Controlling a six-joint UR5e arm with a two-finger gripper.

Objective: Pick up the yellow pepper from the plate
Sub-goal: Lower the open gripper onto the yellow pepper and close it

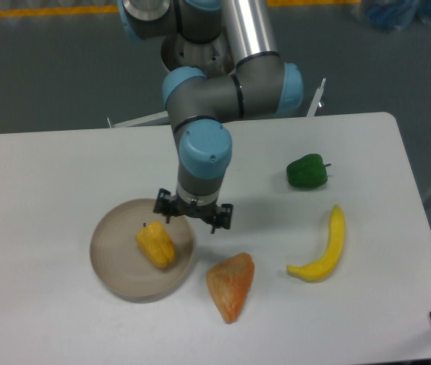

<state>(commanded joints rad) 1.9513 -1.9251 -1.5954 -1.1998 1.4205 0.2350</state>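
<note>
The yellow pepper (156, 244) lies in the middle of the round grey-beige plate (114, 268) at the front left of the table. My gripper (193, 214) hangs over the plate's right rim, just up and right of the pepper, apart from it. The two dark fingers stand spread with nothing between them, so it is open and empty.
An orange-red wedge-shaped item (232, 286) lies just right of the plate. A yellow banana (324, 247) lies further right and a green pepper (307, 171) sits behind it. The arm reaches in from beyond the table's back edge.
</note>
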